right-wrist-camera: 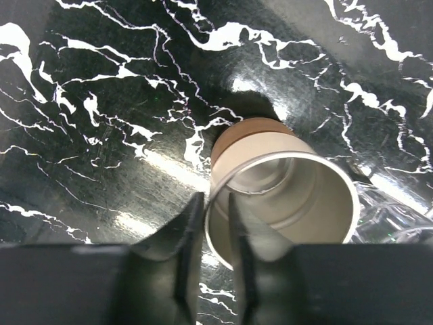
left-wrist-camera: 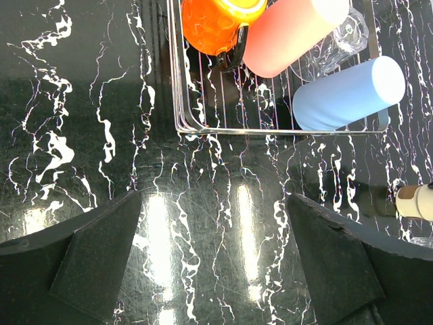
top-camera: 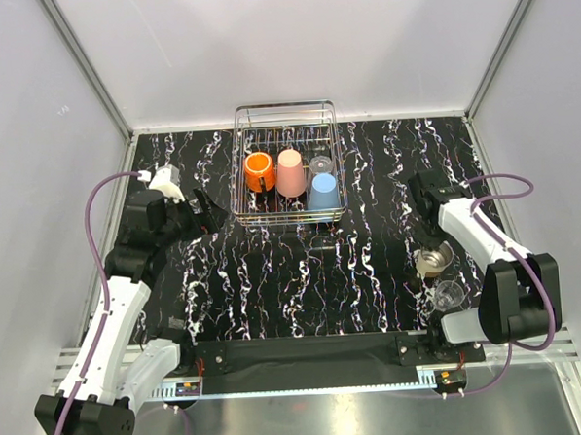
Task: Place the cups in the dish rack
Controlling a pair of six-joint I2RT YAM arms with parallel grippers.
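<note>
The right gripper [right-wrist-camera: 213,203] is pinching the beige cup's [right-wrist-camera: 291,196] rim on the counter [top-camera: 304,285], well right of the dish rack [top-camera: 239,162]. Lifting straight up is the safest way past the clear glass [top-camera: 450,292] just beside it. The left gripper [left-wrist-camera: 213,198] is hanging open. The rack is holding 4: 1 orange mug [top-camera: 259,170], 1 pink tumbler [top-camera: 290,172], 1 blue cup [top-camera: 323,189] and 1 glass [top-camera: 321,164]. 2 are waiting outside.

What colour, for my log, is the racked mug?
The mug is orange, clearest in left wrist view.

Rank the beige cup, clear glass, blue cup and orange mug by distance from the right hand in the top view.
1. beige cup, rim pinched by the right hand.
2. clear glass, beside that cup, toward the bases.
3. blue cup, right side of the rack.
4. orange mug, left side of the rack.
</note>
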